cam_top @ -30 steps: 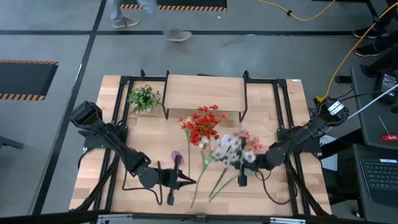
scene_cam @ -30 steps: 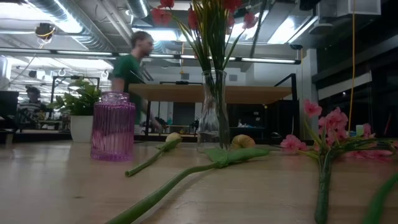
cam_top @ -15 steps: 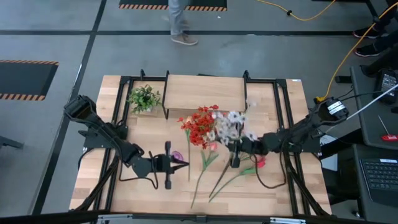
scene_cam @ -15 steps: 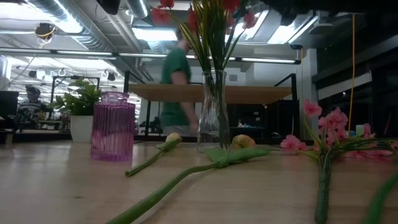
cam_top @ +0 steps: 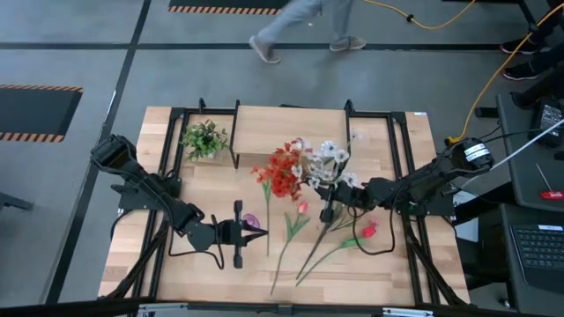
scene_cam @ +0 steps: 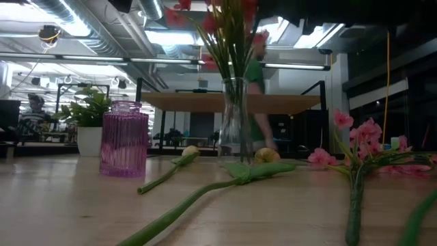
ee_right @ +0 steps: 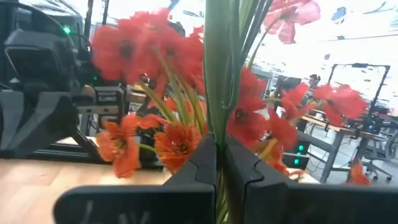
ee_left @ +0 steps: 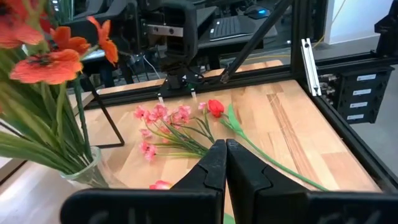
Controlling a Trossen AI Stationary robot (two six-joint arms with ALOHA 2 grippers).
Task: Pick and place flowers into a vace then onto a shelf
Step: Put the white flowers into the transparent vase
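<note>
A white-bloomed spray of flowers [cam_top: 322, 164] is held above the table by my right gripper [cam_top: 328, 192], which is shut on its stem. Just to its left, red flowers [cam_top: 282, 172] stand in a clear glass vase [scene_cam: 234, 126]. My left gripper [cam_top: 262, 232] hovers shut and empty beside a purple ribbed vase [scene_cam: 124, 139]. A pink spray [ee_left: 163, 127], a red tulip [cam_top: 368, 229] and other long-stemmed flowers [cam_top: 300, 231] lie flat on the table. The shelf [cam_top: 289, 130] stands at the far edge. My right gripper pinches the white spray's green stem bundle [ee_right: 221, 106] between its two fingers. The fingers come nearly level from the table's right and lie across the stem. The stem rises upright out of the hold, and the spray is clear of the table.
A small all-green plant in a white pot [cam_top: 204, 139] stands at the far left, beside the shelf's black legs. Black frame rails [cam_top: 401, 158] run along the table's sides. A person [cam_top: 304, 26] walks on the floor beyond the far edge.
My right gripper has carried the white spray toward the table's left and far edge, close to the red flowers in the glass vase, tipping its fingers upward. My left gripper drew back a little toward the far edge, then kept still. The person walked rightward.
</note>
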